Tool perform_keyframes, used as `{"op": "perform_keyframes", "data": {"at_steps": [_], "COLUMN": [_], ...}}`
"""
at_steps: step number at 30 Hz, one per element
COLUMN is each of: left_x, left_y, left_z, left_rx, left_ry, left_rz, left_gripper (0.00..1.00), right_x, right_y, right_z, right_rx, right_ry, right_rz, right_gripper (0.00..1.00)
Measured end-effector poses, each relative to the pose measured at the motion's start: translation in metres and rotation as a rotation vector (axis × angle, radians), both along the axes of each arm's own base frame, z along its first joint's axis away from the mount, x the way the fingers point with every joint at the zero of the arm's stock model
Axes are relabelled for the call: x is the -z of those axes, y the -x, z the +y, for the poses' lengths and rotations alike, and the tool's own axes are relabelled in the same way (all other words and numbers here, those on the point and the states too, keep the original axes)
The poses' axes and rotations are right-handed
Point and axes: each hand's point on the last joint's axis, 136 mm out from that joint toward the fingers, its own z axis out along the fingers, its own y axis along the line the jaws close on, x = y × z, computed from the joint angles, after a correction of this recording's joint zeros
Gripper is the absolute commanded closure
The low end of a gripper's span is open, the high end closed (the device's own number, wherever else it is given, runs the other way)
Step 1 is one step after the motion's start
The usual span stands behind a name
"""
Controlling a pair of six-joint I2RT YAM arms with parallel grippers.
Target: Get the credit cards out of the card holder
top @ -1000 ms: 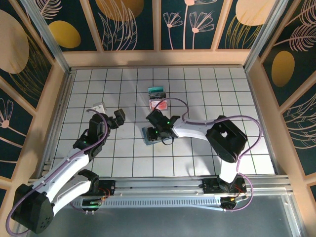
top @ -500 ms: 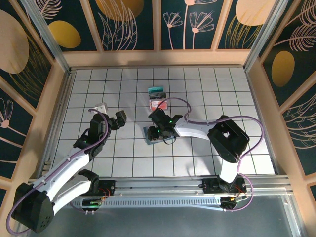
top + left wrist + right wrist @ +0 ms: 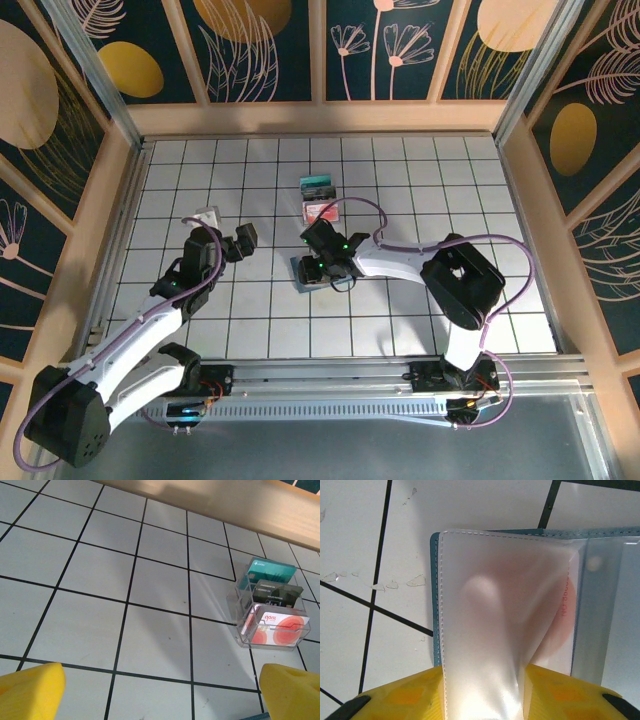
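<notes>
Two right fingers point(image 3: 405, 697) pinch the card holder's point(image 3: 492, 600) frosted sleeve; left fingers point(image 3: 30, 687) wide.

A frosted sleeve point(image 3: 490, 630) of the card holder point(image 3: 605, 620) blurs the red-marked card point(image 3: 561, 614) behind it.

Overhead camera: fixed high above the 6 o'clock edge of the tiled bench point(image 3: 450, 180), tilted down toward 12 and taking in the whole surface. Left wrist camera: low and oblique, looking across the tiles to a clear card stand point(image 3: 267, 622) at its 3 o'clock, which the overhead view shares. Right wrist camera: nearly straight down, very close on the card holder point(image 3: 505, 605), which lies mid-bench from overhead.
</notes>
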Motion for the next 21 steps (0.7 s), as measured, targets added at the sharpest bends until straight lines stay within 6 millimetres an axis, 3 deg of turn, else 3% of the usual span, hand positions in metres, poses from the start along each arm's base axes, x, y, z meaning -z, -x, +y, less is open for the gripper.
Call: {"op": "perform_keyframes", "data": {"at_steps": [8, 14, 21], "left_x": [0.0035, 0.0000, -0.0004], "left_y": [-0.0009, -0.0024, -0.0023], "left_z": [-0.0005, -0.0012, -0.0018], "left_rx": [0.001, 0.004, 0.010], "left_ry": [-0.006, -0.010, -0.016], "left_rz": [0.011, 0.005, 0.006], "left_gripper": [0.01, 0.01, 0.01], "right_x": [-0.0009, -0.0010, -0.0055], "right_y": [-0.0006, -0.0006, -0.0026], "right_z": [0.0007, 0.0008, 0.0044], "right_rx": [0.001, 0.001, -0.001], "right_ry": [-0.002, -0.003, -0.014], "right_rz": [-0.002, -0.002, -0.007], "right_gripper": [0.58, 0.65, 0.57]}}
